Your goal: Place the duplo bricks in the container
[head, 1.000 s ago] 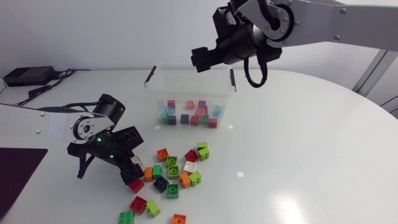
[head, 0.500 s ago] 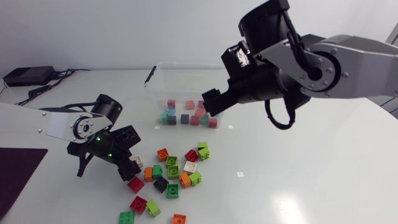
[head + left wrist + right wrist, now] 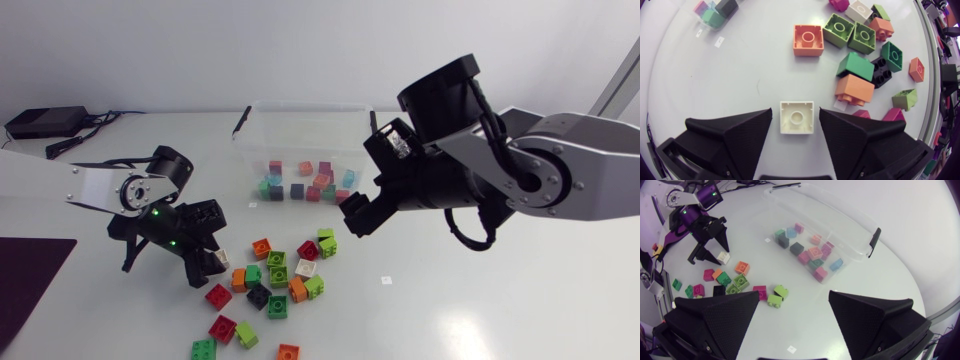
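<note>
Open and set either side of a cream brick (image 3: 797, 117), the left fingers (image 3: 735, 135) straddled it without clamping, a thin gap showing at each tip. The brick lay flat, hollow underside up, on the white worktop (image 3: 480, 290). Just ahead of those fingers sat a single orange brick (image 3: 808, 40). Beside it was the loose pile (image 3: 285, 272) of green, orange, red, black and white duplo bricks, several lying against one another.

Seen from above, the pile spread across the lower centre of the frame. The left arm (image 3: 100, 190) entered from the left edge and bent down over the pile's left side.

The right fingers (image 3: 715, 315) were spread wide and held nothing. They hung above the worktop near the middle of the frame, to the upper right of the pile and just below the clear container (image 3: 300, 135). The right arm (image 3: 560, 180) came in from the right edge.

The container stood open-topped in the upper centre of the frame, with black clips at its ends. A scatter of small bricks (image 3: 305, 182) in red, green, blue, orange and black lay inside on its floor.
</note>
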You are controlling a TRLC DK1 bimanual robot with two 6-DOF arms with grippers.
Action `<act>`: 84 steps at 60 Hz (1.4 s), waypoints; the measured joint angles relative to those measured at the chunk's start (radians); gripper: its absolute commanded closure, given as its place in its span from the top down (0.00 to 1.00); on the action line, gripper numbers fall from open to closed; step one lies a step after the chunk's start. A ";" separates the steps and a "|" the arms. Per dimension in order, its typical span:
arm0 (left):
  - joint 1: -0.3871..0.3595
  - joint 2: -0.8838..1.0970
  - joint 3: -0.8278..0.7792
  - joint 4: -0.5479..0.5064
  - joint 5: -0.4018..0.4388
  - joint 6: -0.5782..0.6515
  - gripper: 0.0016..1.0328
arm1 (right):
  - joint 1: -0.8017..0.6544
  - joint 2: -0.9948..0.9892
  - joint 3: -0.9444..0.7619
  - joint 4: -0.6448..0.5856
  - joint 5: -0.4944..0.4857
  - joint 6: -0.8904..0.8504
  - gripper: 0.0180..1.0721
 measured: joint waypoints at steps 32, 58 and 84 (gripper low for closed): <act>0.032 0.074 0.101 -0.180 0.004 0.102 0.19 | 0.027 0.058 -0.049 -0.057 -0.024 0.017 0.95; 0.071 -0.114 0.136 -0.296 0.009 0.121 0.19 | 0.072 0.437 0.167 -0.148 0.025 0.144 0.90; 0.101 -0.203 0.288 -0.321 0.113 0.070 0.19 | 0.076 0.618 0.307 -0.186 0.058 0.220 0.71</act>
